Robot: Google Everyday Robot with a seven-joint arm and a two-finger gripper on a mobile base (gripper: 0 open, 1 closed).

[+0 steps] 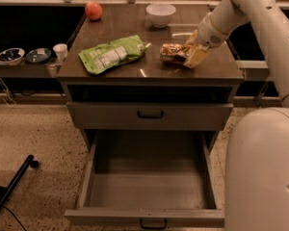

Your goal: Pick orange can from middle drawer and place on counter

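gripper (190, 56) releases the orange can (170, 52) lying on the counter (135, 72).

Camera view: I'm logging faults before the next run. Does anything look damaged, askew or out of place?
The orange can looks dented and is turned sideways, not upright, at the gripper over the right side of the counter. The middle drawer stands pulled open. Nothing looks spilled.

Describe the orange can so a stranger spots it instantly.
Look at the dark brown counter. On its right side, at the gripper, is the orange can: small, shiny, dented gold, unlike the flat green pouch beside it.
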